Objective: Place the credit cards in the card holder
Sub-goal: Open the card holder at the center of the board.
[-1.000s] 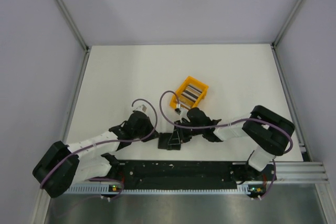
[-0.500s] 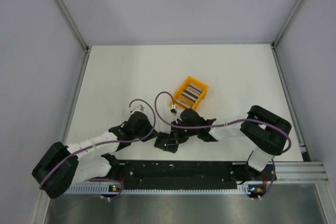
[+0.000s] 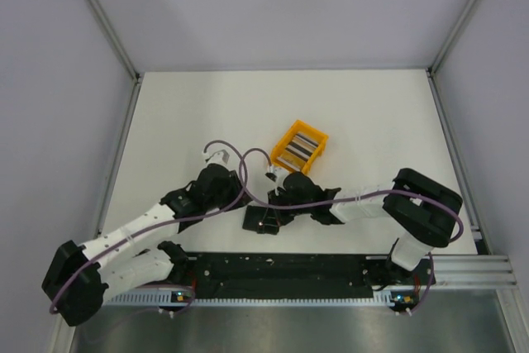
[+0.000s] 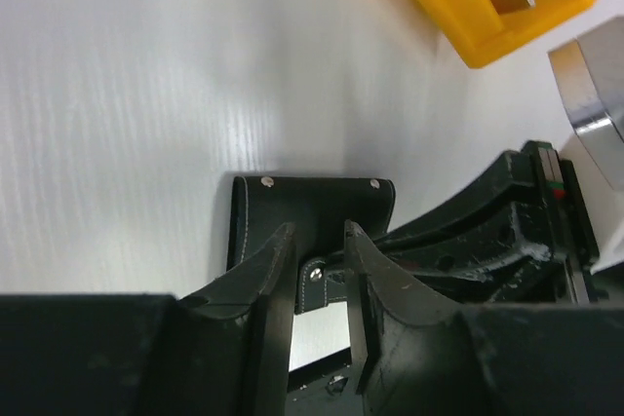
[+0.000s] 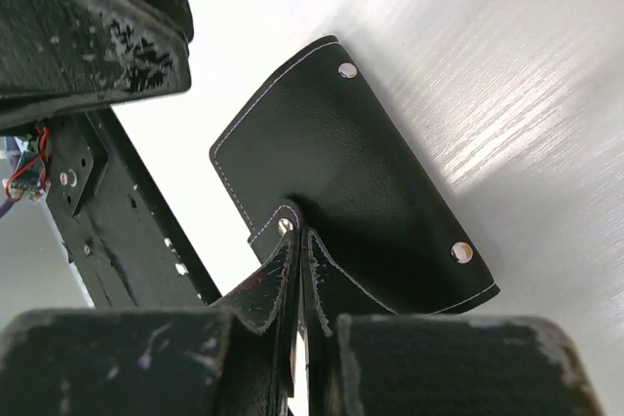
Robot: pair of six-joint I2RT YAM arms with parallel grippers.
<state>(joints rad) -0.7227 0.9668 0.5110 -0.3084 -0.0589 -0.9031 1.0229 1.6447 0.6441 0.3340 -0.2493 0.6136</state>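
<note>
Right, card holder (image 3: 259,221) lies by the near edge, centre; right gripper (image 5: 295,231) clenched on its tab (image 5: 268,228), left gripper (image 4: 319,231) released, hovering clear of that tab. I'd close left on it before peeling open, slowly; credit cards (image 3: 302,145) sit in orange bin (image 3: 285,139)

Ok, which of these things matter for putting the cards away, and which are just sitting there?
For the job: credit cards, card holder, right gripper pinching its tab, left gripper hovering clear of that tab.
Just there: orange bin, merely holding the cards; metal rail.
</note>
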